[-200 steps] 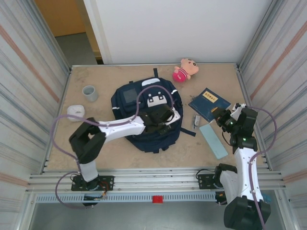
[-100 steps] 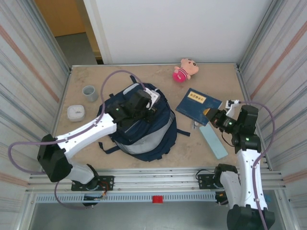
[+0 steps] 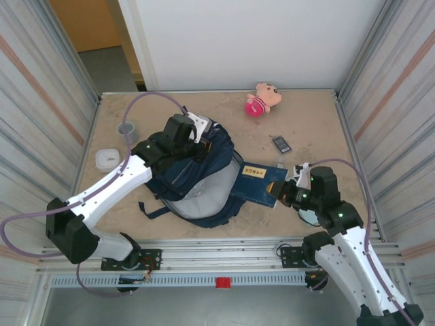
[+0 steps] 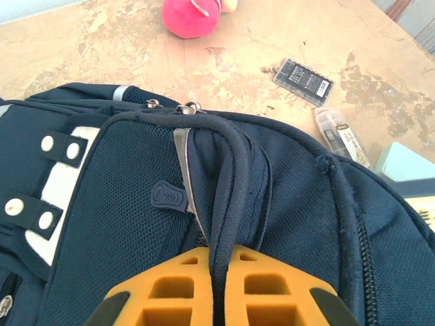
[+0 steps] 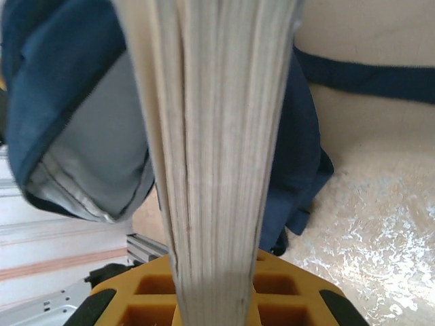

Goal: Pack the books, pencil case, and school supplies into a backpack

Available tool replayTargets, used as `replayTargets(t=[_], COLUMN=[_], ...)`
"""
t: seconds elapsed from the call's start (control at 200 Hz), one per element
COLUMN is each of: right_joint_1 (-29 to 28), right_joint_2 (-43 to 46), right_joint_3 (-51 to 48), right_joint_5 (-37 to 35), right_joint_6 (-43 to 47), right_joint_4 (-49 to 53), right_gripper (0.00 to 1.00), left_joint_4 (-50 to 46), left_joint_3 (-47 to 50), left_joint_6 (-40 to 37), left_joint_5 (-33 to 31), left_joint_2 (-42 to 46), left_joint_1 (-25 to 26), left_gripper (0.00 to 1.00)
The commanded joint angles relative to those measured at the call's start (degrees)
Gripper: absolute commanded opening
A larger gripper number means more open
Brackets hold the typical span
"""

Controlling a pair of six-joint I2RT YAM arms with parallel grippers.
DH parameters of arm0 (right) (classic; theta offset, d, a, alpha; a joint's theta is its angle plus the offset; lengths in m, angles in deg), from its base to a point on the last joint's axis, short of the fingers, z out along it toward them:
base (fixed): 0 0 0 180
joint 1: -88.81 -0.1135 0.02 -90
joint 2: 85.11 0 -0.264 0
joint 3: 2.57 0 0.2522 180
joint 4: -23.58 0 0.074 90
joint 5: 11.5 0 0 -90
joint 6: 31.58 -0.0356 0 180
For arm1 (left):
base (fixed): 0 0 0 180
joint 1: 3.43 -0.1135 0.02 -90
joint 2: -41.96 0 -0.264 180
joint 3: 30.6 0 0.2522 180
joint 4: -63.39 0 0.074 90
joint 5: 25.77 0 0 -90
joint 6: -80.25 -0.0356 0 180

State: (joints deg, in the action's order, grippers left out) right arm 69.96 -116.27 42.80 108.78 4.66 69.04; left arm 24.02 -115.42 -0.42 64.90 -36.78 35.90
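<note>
Right claw (image 3: 277,194) clenched on dark blue book (image 3: 253,178) at backpack (image 3: 178,178) grey-lined mouth; left claw (image 4: 217,272) pinching backpack's fabric edge; plush (image 3: 262,100) beyond.

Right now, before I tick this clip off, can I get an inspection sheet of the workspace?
Surface: tan table, scuffed and blotchy.
Job's things: navy backpack lies open, grey lining showing; blue book has its leading edge at the open side; pencil case, dark gadget and clear slim piece lie on the table outside it.
Clutter: pink plush toy at the far edge; grey cup and white box at the left.
Grippers: left gripper shut on the backpack's fabric edge; right gripper shut on the book.
Cables: purple cable crosses the cup; a second cable arcs beside the right arm.
Surroundings: corrugated walls on both sides, white wall behind, metal rails at the near edge.
</note>
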Motion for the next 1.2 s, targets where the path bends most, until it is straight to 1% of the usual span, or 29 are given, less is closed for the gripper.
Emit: replayTargets(t=[0.0,0.065,0.095,0.236,0.386,0.471,0.576,0.636,0.752,0.862,1.047,1.137,1.193], right_joint_1=[-3.8,-6.9,-8.5,-16.3,-21.1,-22.7,-24.7,-25.9,-27.2,-28.7,-33.3,-34.1,-33.8], right_joint_2=[-1.0,-3.2,-4.2,-9.7,-16.4,-20.6,-25.2,-29.8,-37.0,-43.1,-51.7,-56.8,-60.4], right_joint_3=[-3.4,-6.2,-7.4,-10.9,-10.4,-10.4,-10.0,-8.8,-5.2,-3.0,2.3,5.7,8.3], right_joint_5=[-2.4,-2.1,-2.9,-10.6,-15.9,-19.1,-25.0,-27.8,-30.7,-33.9,-43.5,-45.4,-44.8], right_joint_6=[-8.6,-12.7,-16.0,-21.8,-23.0,-25.3,-27.6,-27.5,-27.6,-29.0,-30.4,-31.2,-31.4], right_joint_4=[-13.9,-24.3,-28.5,-46.3,-57.7,-63.0,-66.4,-67.4,-69.8,-73.2,-70.6,-69.7,-69.8], right_gripper=[0.00,0.00,0.00,0.00,0.00,0.00,0.00,0.00,0.00,0.00,0.00,0.00,0.06], left_joint_4=[3.2,3.8,4.0,4.3,3.3,3.1,3.5,3.5,6.9,7.1,6.8,7.0,6.8], left_joint_3=[-3.7,-3.7,-3.9,-4.5,-5.9,-6.7,-7.3,-7.5,-5.8,-6.1,-6.7,-6.8,-6.8], left_joint_6=[1.2,1.8,2.0,2.1,1.8,2.1,2.9,4.3,7.2,7.7,7.4,7.8,7.8], left_joint_5=[2.4,3.4,3.6,4.5,5.8,6.8,7.2,7.4,9.0,8.9,9.0,9.3,9.5], left_joint_2=[0.0,-0.1,-0.1,-0.4,-1.2,-1.6,-1.5,-1.2,-0.2,-0.1,0.0,0.0,0.0], left_joint_1=[-0.4,-0.4,-0.4,-0.5,-0.8,-0.8,-0.8,-0.8,-0.8,-0.8,-1.0,-1.0,-1.0], left_gripper=[0.00,0.00,0.00,0.00,0.00,0.00,0.00,0.00,0.00,0.00,0.00,0.00,0.00])
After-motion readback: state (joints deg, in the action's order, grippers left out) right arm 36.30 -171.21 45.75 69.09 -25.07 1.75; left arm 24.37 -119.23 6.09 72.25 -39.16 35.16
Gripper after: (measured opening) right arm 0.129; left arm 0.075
